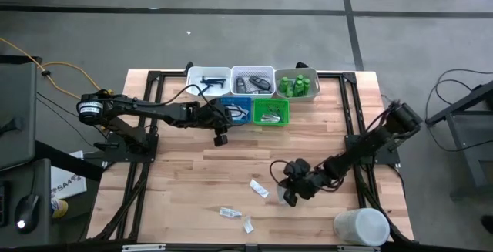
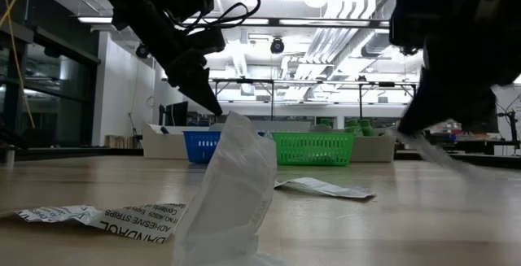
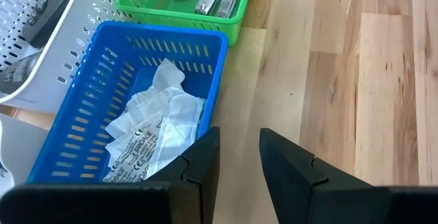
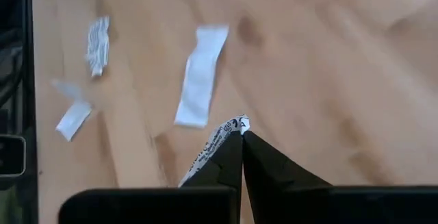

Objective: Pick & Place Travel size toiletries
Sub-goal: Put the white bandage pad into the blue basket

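Crumpled clear packet (image 2: 232, 193) stands nearest the low camera, with a printed adhesive-strip packet (image 2: 106, 215) lying flat beside it and a flat white packet (image 2: 326, 188) farther back on the wooden table (image 1: 231, 175).

Along the far edge sit five trays. At the back, a white tray (image 1: 209, 78) holds thin black sticks, a second white tray (image 1: 253, 81) holds dark grey oblong pieces, and a third tray (image 1: 297, 85) holds small green bottles. In front of them, the blue tray (image 3: 89, 125) holds crumpled white bandage packets (image 3: 154, 125), and the green tray (image 3: 185, 5) holds flat metallic-looking pieces, only partly in the left wrist view.

The left gripper (image 3: 239, 155) hovers over the table just beside the blue tray's near corner, fingers slightly apart and holding nothing.

The right gripper (image 4: 241, 136) is above the front of the table, fingers pressed together on the corner of a printed white packet (image 4: 217, 142), most of it hidden behind the fingers. Three more packets lie loose near it: one long white strip (image 4: 200, 75) and two smaller ones (image 4: 97, 35) (image 4: 74, 116), the last blurred.

A large white cylindrical container (image 1: 360, 226) lies at the front right edge.
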